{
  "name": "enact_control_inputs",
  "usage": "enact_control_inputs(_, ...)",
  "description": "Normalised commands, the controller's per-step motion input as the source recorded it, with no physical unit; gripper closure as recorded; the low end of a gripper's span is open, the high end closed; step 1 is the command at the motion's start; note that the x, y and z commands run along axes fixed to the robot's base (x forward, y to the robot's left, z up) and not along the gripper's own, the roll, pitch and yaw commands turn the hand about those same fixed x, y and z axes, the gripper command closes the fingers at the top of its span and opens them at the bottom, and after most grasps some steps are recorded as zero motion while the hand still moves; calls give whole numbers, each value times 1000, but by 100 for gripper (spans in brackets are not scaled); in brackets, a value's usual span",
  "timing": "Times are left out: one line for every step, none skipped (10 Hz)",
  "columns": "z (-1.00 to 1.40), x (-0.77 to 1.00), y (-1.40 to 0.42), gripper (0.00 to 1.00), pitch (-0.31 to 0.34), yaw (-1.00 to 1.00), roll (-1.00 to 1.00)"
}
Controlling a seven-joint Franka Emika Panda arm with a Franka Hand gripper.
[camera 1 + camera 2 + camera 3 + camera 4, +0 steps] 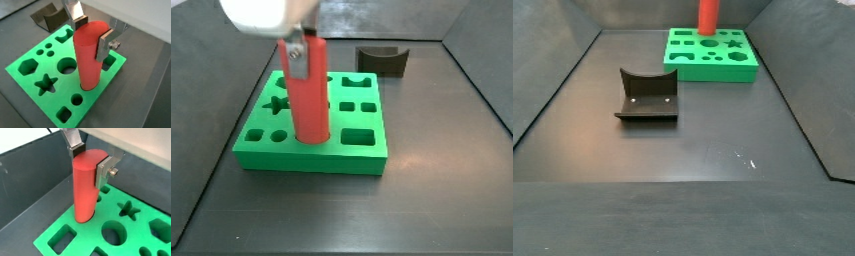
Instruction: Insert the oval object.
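Peg (89, 55), red-orange and oval, stands upright with its top pinched between the gripper (92, 35) fingers (105, 44), its lower end meeting the green block (40, 67) directly below.

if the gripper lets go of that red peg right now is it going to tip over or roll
Probably not far: the red peg stands upright, its lower end at a hole in the green block. It looks rigid and smooth, so the gripper could slip on it. Lying flat, its rounded sides might roll.
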Motion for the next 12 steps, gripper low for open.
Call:
enact_control_inputs(-266,29,0,100,-49,-29,-1)
enact_control_inputs(-269,0,-40,100,-100,-17,0)
enact_control_inputs(-260,0,-154,100,-131,-31,-7)
enact_control_inputs(-271,0,-209,100,-134,0,0)
enact_control_inputs(-280,0,-183,100,-124,0,0)
enact_control_inputs(-266,0,-149,100,-97,0,0)
enact_control_inputs(-274,11,-134,100,-76,0,0)
enact_control_inputs(-309,34,-131,100,-64,0,0)
enact_control_inputs(-277,51,-120,100,-36,0,0)
enact_control_inputs(-237,111,-191,100,13,0,190)
enact_control_inputs(-129,169,-291,100,89,0,344)
enact_control_inputs(-97,143,-303,100,33,0,304)
